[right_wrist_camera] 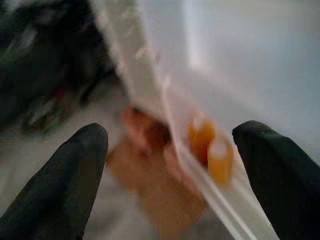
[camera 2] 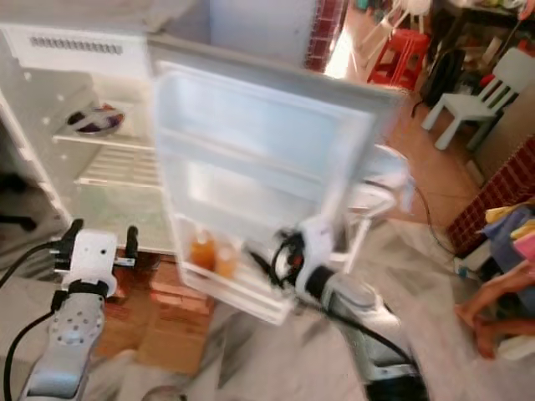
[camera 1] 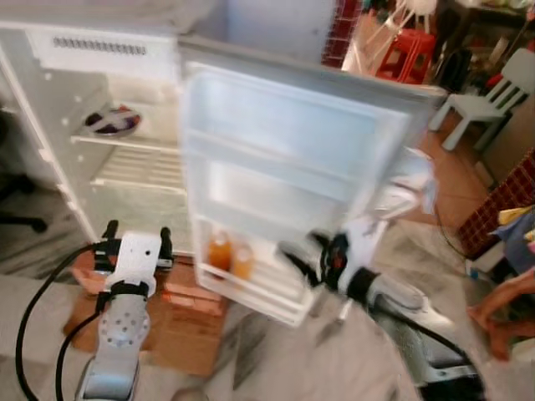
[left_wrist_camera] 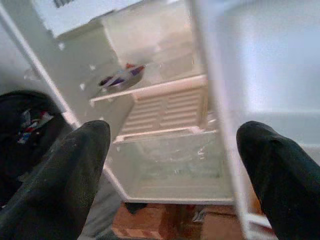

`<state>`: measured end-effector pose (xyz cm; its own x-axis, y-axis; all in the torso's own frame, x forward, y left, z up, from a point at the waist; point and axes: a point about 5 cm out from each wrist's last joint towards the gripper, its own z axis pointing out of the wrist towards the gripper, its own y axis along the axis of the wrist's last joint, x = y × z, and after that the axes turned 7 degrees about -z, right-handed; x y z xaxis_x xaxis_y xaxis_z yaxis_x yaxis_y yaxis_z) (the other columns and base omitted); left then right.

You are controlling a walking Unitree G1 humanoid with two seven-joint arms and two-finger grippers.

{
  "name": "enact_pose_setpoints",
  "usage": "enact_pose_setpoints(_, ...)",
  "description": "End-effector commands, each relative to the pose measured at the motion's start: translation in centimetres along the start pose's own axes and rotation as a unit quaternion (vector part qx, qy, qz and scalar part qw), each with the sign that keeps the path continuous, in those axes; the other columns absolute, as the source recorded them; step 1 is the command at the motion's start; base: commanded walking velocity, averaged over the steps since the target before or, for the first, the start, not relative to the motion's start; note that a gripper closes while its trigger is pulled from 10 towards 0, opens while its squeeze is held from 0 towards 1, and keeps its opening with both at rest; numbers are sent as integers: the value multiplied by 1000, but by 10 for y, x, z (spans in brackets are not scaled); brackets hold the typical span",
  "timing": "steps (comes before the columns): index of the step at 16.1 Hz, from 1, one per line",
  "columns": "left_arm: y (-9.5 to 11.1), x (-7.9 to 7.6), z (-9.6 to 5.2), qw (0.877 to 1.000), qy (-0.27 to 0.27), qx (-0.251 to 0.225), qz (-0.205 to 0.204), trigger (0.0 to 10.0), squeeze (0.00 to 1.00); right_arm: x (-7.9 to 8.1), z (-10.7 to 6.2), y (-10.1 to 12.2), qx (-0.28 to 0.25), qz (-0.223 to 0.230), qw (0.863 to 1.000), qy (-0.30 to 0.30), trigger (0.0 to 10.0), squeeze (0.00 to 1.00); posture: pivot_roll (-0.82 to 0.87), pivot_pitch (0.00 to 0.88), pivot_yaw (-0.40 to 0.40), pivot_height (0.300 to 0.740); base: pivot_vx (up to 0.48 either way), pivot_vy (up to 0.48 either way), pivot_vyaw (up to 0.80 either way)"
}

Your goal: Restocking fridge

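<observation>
Two orange bottles already stand in the fridge door's bottom rack; shelves look mostly bare, so restocking seems barely begun. Both left gripper and right gripper have jaws spread wide, holding nothing.

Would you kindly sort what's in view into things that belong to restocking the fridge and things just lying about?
Job:
fridge
open fridge door
two orange bottles in the door rack
bowl on the shelf

Lying about:
white chair
red stool
cardboard on the floor
</observation>
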<state>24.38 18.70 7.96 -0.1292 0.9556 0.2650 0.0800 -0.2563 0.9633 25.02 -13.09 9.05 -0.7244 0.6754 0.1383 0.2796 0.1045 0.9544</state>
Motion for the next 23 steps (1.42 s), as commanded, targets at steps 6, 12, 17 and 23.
enact_pose_setpoints(6, 5, -8, 0, 1000, -14, -10, -19, 10000, 0, -64, -15, -26, 162, -174, 966, -101, 10000, 0, 147, 15, -30, 740, 0, -320, 0)
enact_pose_setpoints(12, -27, 9, -12, 988, 78, 119, -61, 10000, 0, -72, 41, 57, -44, -193, 945, -260, 10000, 0, 167, 29, -26, 740, 0, 0, 800)
enact_pose_setpoints(17, -23, 8, -12, 990, 69, 112, -52, 10000, 0, -56, 75, 74, -93, -148, 943, -285, 10000, 0, 189, 34, -29, 740, 0, 0, 783)
enact_pose_setpoints(23, -23, 7, -12, 989, 65, 123, -45, 10000, 0, -22, 116, 96, -131, -38, 965, -224, 10000, 0, 203, 35, -36, 740, 0, 0, 0)
